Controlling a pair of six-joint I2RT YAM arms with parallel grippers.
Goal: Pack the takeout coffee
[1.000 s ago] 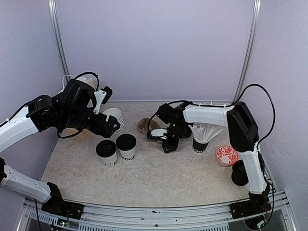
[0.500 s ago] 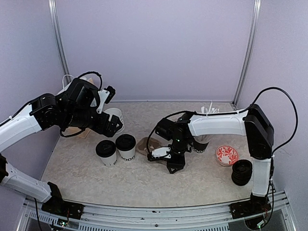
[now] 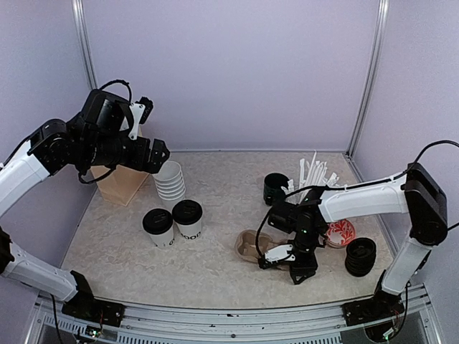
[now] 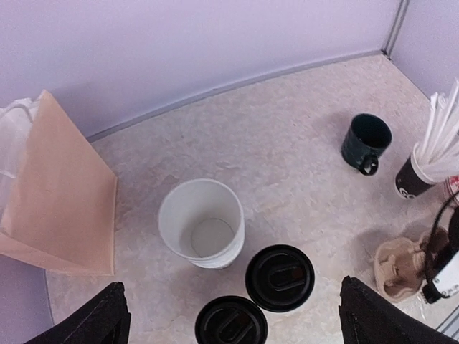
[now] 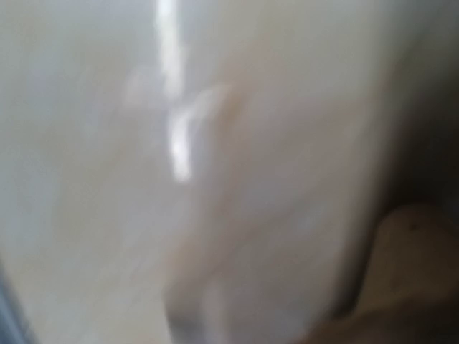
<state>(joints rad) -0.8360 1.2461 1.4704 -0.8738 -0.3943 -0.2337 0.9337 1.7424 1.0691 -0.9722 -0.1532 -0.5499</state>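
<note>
Two takeout coffee cups, white with black lids, stand side by side at the left of the table [image 3: 158,226] [image 3: 188,218]. The left wrist view shows their lids from above [image 4: 280,277] [image 4: 231,322]. My left gripper [image 3: 153,153] hangs high above them, open and empty, its fingertips [image 4: 107,315] wide apart. My right gripper [image 3: 277,254] is low on the table at the right end of the brown cardboard tray [image 3: 248,244]. The right wrist view is a blur with a brown patch at its lower right, and its fingers do not show.
A stack of empty white cups [image 3: 171,180] and a brown paper bag [image 3: 120,185] stand behind the coffees. A black mug [image 3: 274,188], a cup of white sticks [image 4: 419,175], a red patterned dish [image 3: 342,231] and a stack of black lids [image 3: 360,256] crowd the right side.
My right arm has swept from the back centre towards the front right, and the cardboard tray came along with it. The left gripper rose and drew back from the cup stack.
</note>
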